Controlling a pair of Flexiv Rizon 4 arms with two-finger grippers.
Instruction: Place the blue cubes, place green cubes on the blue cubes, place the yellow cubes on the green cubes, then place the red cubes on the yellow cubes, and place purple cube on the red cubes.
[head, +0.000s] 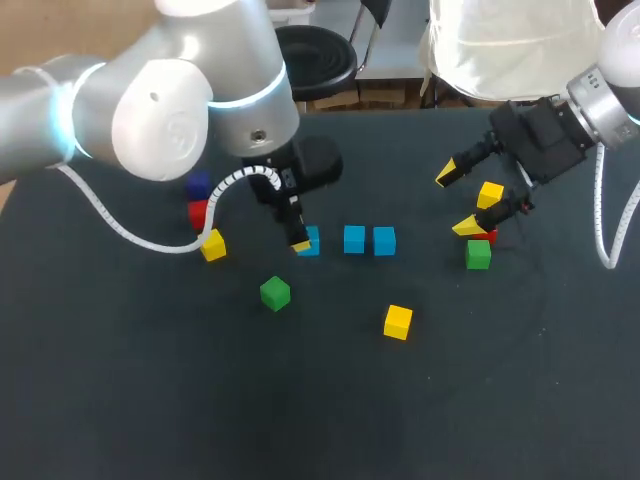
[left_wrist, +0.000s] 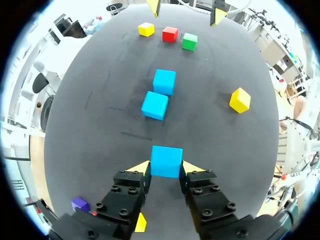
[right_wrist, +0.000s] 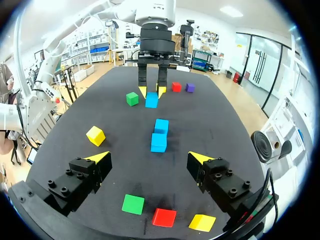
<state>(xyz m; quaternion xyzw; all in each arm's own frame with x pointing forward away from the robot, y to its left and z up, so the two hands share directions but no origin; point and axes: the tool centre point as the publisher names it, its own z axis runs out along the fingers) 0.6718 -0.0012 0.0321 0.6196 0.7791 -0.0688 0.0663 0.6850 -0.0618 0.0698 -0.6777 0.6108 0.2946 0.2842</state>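
Seemingly light, rigid and smooth, the blue cube (left_wrist: 166, 161) is held above the worktop (left_wrist: 100, 125) in line with the other blue cubes (left_wrist: 155, 105), clamped across two flat opposite faces by the left gripper (left_wrist: 166, 168); that centred hold suits it, while the right gripper (right_wrist: 149, 157) hangs open

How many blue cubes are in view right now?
3. One blue cube sits gripped between the fingers of the left hand. A second cube and a third cube lie close together in the middle of the table. None appears hidden.
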